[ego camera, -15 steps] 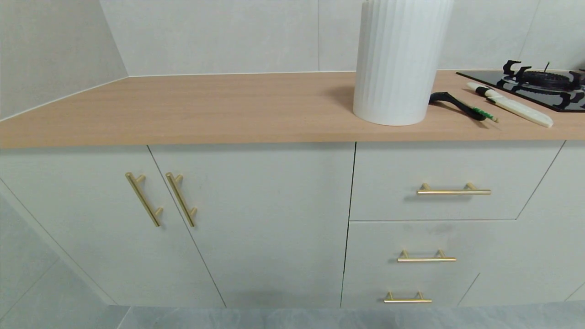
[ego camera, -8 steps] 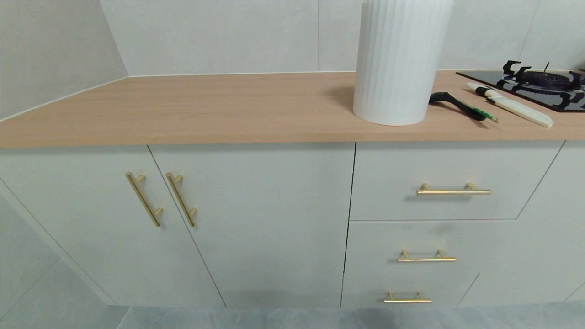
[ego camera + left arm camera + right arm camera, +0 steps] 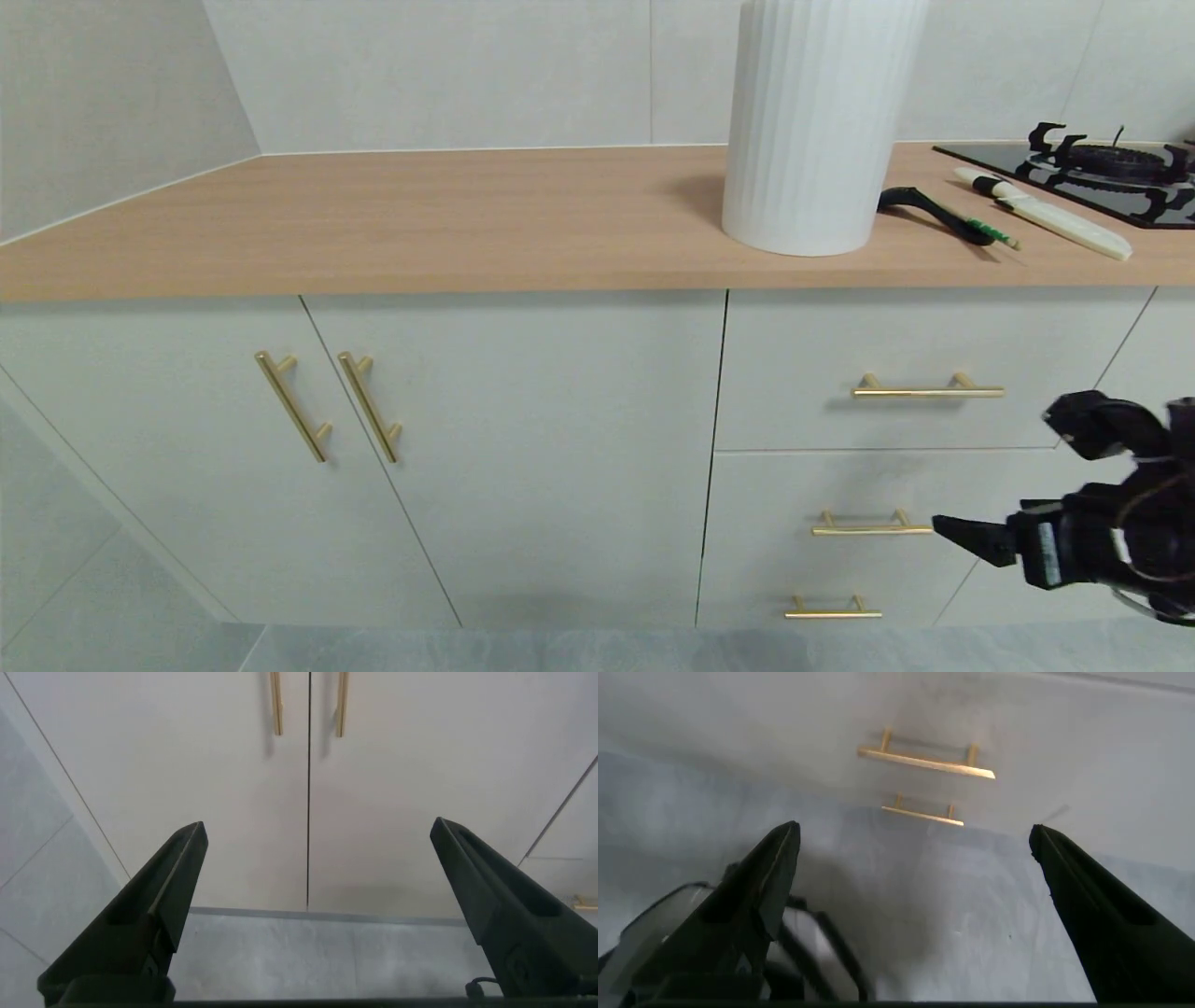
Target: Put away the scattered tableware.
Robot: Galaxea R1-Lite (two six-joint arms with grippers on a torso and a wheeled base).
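knife (image 3: pixel 1046 217) lies on countertop (image 3: pixel 467 215) well above right gripper (image 3: pixel 995 470).

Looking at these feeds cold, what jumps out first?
The tall white ribbed container stands on the wooden countertop, with a black utensil and a white knife lying beside it toward the stove. Low on the robot's right, the right gripper hangs open before the drawers.
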